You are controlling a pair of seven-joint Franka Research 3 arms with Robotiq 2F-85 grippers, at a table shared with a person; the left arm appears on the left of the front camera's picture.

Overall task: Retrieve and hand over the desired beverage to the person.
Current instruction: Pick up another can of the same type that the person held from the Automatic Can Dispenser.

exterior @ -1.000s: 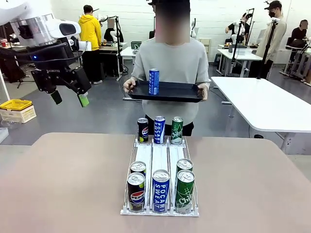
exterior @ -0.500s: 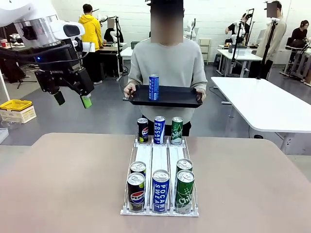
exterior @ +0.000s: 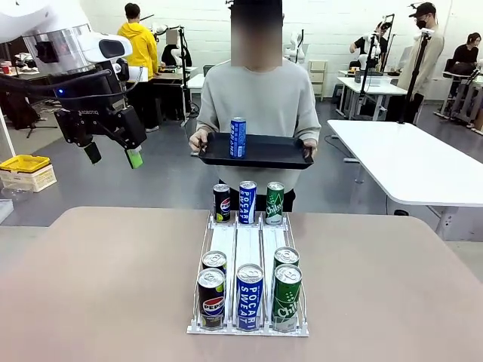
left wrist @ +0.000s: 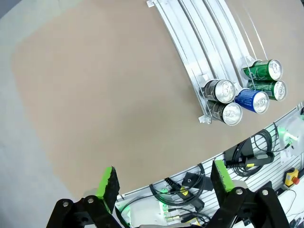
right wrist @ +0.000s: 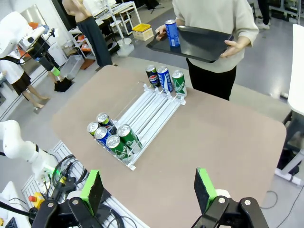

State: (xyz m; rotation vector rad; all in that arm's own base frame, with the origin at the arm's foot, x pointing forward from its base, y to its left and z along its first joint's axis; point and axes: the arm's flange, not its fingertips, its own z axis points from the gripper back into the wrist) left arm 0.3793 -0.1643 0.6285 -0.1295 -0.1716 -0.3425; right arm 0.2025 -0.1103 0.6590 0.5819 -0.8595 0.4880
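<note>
The person (exterior: 260, 98) in a grey top stands at the table's far side holding a black tray (exterior: 272, 151) with a blue can (exterior: 238, 137) upright on it. On the table a clear rack (exterior: 247, 241) holds several cans: black, blue and green ones at its far end (exterior: 247, 201) and at its near end (exterior: 250, 296). My left gripper (exterior: 113, 156) hangs open and empty high over the table's left near corner, well away from the rack (left wrist: 190, 42). My right gripper (right wrist: 148, 187) is open, high above the table, and holds nothing. The tray (right wrist: 199, 42) and blue can (right wrist: 172, 33) lie far ahead of it.
The brown table (exterior: 113, 286) has free room on both sides of the rack. A white table (exterior: 407, 162) stands at the right beyond it. A yellow bin (exterior: 24, 163) sits on a white box at left. Other people work in the background.
My left gripper has drifted slightly to the right and stays open. The person has shifted a little with the tray. The cans have not moved.
</note>
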